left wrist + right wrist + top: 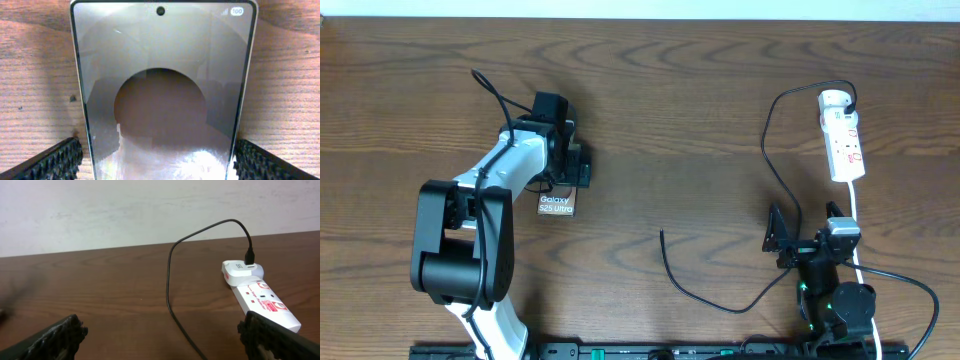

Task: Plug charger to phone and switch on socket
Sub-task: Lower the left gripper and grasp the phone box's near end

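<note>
Phone (162, 100), slim, rigid, likely glass-slick: lying flat on the surface (670, 100) between the spread fingers of the left hand (157, 162); its long edges are offering the surest hold. Charger (170, 280), thin, limp, trailing from the socket (260, 297); right hand (162, 337) hanging spread, empty.

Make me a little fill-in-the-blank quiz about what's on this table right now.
The left hand straddles the ___.
One end of the charger is plugged in at the white ___.
Its other end lies loose on the ___.
The right hand holds ___.
Missing words: phone; socket; table; nothing.
</note>
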You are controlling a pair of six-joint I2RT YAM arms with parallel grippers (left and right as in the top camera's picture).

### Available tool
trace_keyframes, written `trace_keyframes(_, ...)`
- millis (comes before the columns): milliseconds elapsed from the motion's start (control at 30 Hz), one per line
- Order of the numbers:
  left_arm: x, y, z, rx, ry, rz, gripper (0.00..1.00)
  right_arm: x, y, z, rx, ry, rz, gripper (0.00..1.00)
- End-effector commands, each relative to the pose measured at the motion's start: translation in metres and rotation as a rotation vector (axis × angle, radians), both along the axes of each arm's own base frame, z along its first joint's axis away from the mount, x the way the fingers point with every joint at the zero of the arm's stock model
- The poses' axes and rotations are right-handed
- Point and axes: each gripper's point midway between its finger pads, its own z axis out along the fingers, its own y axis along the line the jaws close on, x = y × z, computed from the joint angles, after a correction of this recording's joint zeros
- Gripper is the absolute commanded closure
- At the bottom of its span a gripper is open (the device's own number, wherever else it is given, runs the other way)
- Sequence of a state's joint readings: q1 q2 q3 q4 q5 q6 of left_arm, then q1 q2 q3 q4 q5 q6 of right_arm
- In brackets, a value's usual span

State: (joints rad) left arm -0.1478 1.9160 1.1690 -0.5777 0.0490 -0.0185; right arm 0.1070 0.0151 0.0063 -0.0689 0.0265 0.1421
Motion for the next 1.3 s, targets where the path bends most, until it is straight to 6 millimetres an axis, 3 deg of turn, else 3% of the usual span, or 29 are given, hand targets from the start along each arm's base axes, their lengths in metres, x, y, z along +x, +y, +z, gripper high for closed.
trace_keyframes(0, -0.013, 0.0037, -0.0175, 0.018, 0.048, -0.008, 0.12, -0.0002, 0.0002, -0.0004, 0.009, 0.001, -0.003, 0.01)
trace_keyframes(367, -0.0128, 0.0036, -0.0175, 0.018, 0.048, -0.008, 0.19, -0.0002, 0.0002, -0.0004, 0.009, 0.001, -0.002, 0.01)
trace_keyframes(567, -0.0128, 0.0036, -0.0175, 0.018, 0.048, -0.008, 0.33, -0.0002, 0.0002, -0.0004, 0.009, 0.001, -0.002, 0.01)
trace_keyframes(867, -0.0127, 0.0036, -0.0175, 0.018, 0.047, -0.008, 0.43, -0.0002, 0.0002, -0.0004, 0.009, 0.001, -0.002, 0.01)
trace_keyframes(1133, -0.0127, 0.0035, -0.0175, 0.017, 0.047, -0.008, 0.58, -0.0002, 0.0002, -0.0004, 0.009, 0.001, -0.002, 0.01)
trace_keyframes(1267, -0.0121, 0.0035, -0.0174, 0.017, 0.045, -0.008, 0.75, -0.0002, 0.0002, -0.0004, 0.01, 0.002, -0.002, 0.01)
